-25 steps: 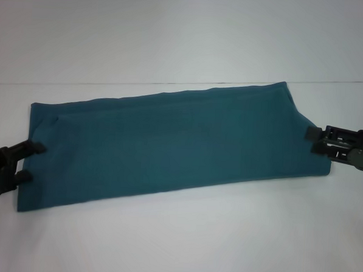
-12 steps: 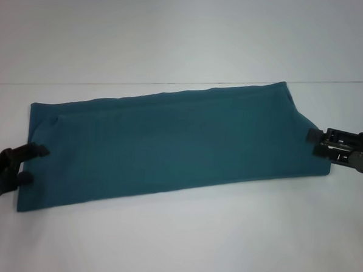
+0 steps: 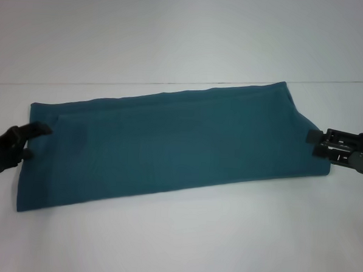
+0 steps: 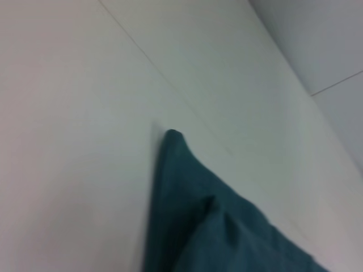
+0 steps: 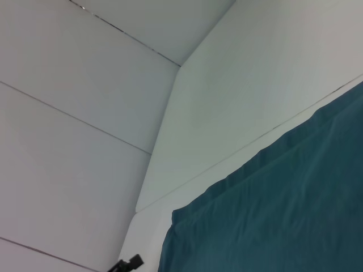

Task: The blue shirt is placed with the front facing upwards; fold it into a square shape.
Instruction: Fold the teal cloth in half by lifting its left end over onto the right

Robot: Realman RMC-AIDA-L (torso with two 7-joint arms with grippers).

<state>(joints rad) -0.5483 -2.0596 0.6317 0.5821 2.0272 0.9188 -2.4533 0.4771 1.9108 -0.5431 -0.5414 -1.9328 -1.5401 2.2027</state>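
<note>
White table (image 3: 176, 245) fills the near ground, plain matte top, even soft light w/ no hard shadows. A thin dark seam (image 3: 141, 84) runs across the far side, approx. level. Behind: white wall panels (image 5: 74, 141) w/ thin dark joint lines, meeting a second white wall (image 5: 272, 68) at a corner.

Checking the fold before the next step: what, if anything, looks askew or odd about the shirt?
The blue shirt lies as a long band set at a slant on the white table. Its end by the left gripper shows an uneven overlapped layer. No damage. The right gripper sits at the other end.
</note>
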